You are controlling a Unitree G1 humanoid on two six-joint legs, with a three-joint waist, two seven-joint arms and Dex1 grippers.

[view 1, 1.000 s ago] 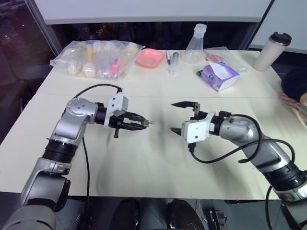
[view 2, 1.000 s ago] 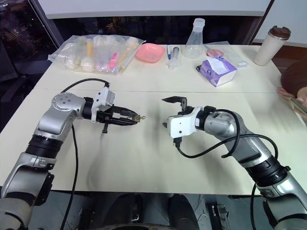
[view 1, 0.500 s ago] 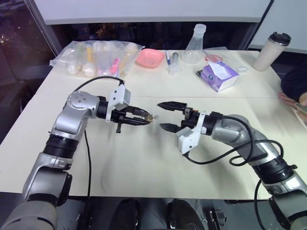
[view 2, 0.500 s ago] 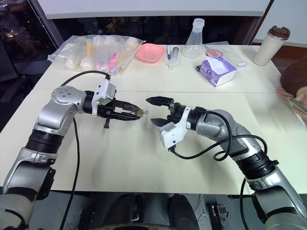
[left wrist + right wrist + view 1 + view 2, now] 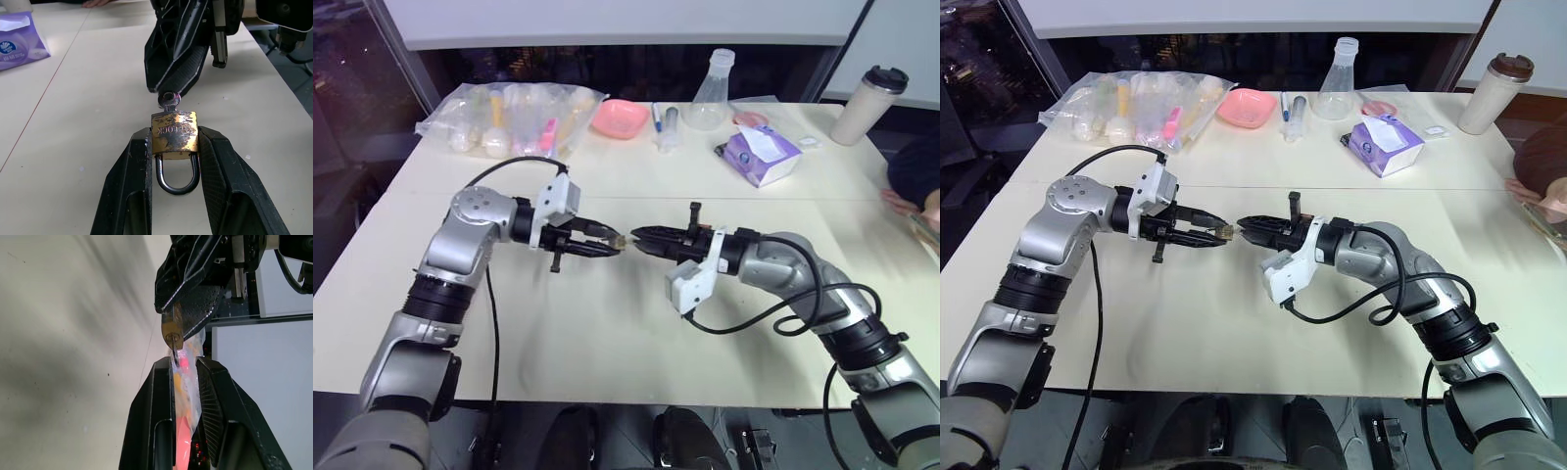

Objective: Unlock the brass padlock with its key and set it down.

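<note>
Holding the brass padlock (image 5: 174,134) above the table (image 5: 607,323), the left pincer (image 5: 173,152) clamps its body; the key (image 5: 169,100) juts at 12 o'clock. Right pincer (image 5: 185,366) flanks the key, fingers narrowly parted.

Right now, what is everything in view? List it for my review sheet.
small brass padlock: one, yellow-brass with silvery shackle, gripped above the table
small metal key: one, pale, in the padlock's keyhole
clear plastic bag of bottles: one, far left
pink shallow dish: one, far edge
clear conical flask: one, far edge
purple tissue pack: one, far right
lidded travel tumbler: one, pale with dark lid, far right corner
cream table: one, under everything
person's hand: one, right edge
left claw: black, shut on the padlock
right claw: black, at the key
</note>
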